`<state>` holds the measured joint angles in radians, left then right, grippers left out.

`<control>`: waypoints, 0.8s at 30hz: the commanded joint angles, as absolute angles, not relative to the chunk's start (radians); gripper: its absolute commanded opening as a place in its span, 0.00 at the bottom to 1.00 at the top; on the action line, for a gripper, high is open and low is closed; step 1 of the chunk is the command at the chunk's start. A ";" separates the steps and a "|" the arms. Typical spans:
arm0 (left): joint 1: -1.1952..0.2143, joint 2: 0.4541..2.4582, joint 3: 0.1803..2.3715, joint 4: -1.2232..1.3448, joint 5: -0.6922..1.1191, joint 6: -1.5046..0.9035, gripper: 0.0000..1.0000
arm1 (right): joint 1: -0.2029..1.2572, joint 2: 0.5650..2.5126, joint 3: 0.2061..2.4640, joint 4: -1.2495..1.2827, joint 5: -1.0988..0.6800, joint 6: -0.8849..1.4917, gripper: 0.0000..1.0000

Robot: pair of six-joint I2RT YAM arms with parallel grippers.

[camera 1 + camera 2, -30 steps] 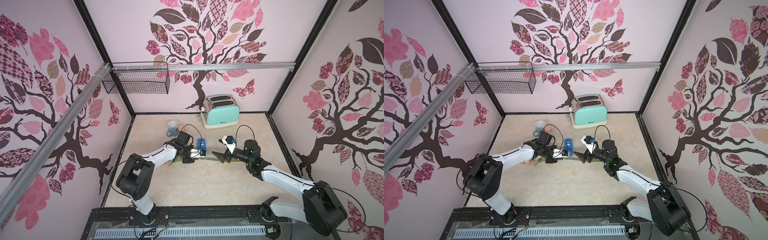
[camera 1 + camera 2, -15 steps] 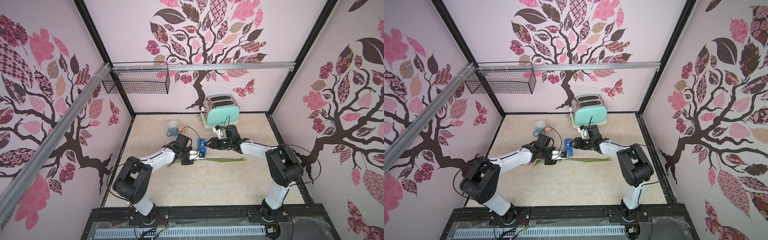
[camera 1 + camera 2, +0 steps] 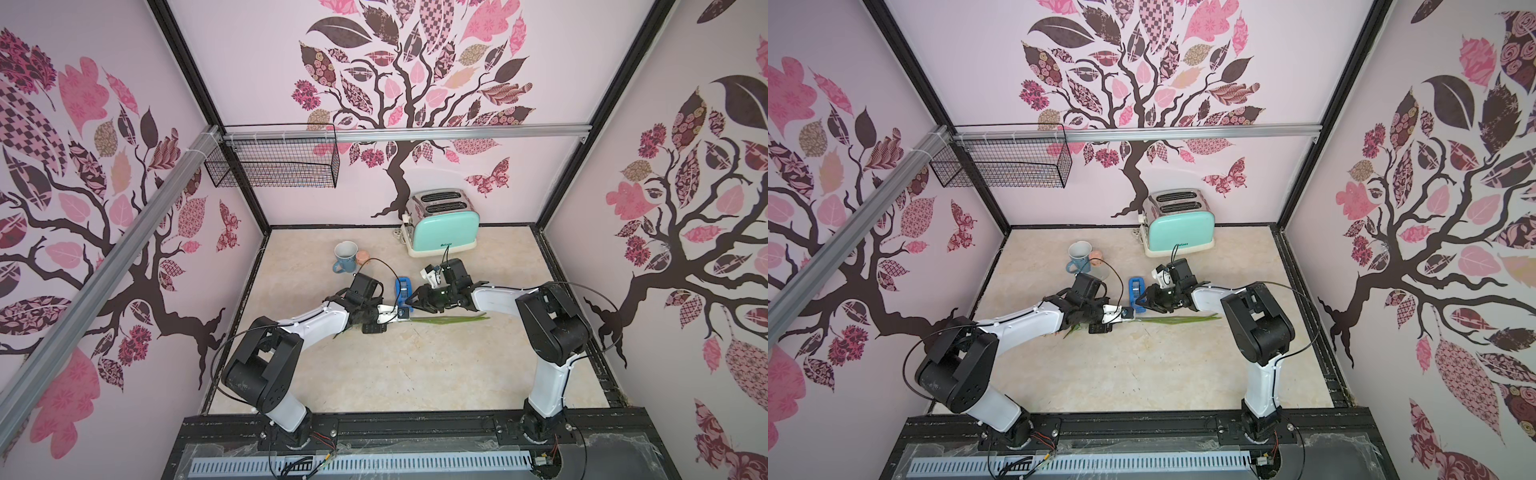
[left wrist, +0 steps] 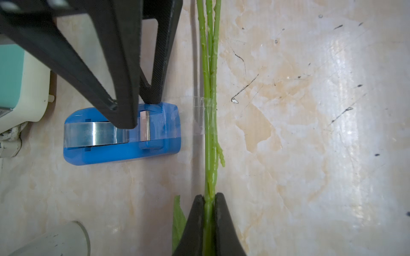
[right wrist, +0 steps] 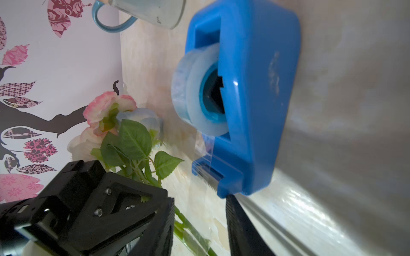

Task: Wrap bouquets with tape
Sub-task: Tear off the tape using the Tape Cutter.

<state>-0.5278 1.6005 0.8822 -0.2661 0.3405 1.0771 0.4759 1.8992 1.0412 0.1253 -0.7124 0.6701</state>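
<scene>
Pink tree-print walls (image 3: 415, 187), beige marbled floor (image 3: 415, 374).

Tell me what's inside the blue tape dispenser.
A clear tape roll on a blue hub, its strip running to the cutter. The right end effector hides part of it.

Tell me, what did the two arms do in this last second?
The right arm swung off the stems inward and down, to the blue tape dispenser, jaws narrowing at it; a grip is not certain. The left arm kept its jaws shut on the stems, which stayed flat.
</scene>
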 commanded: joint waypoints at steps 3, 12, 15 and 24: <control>-0.538 1.585 0.858 -0.245 0.370 1.063 0.00 | 0.495 1.941 1.029 0.157 -0.747 0.706 0.39; -0.543 1.598 0.858 -0.246 0.375 1.067 0.00 | 0.504 1.951 0.995 0.249 -0.769 0.770 0.28; -0.544 1.605 0.861 -0.249 0.379 1.067 0.00 | 0.504 1.954 0.993 0.260 -0.752 0.783 0.20; -0.549 1.621 0.864 -0.253 0.376 1.063 0.00 | 0.505 1.982 0.963 0.342 -0.781 0.833 0.00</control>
<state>-0.5369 1.6058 0.8818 -0.2527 0.3405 1.0687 0.5011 1.9415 0.9718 0.3119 -0.7639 0.8185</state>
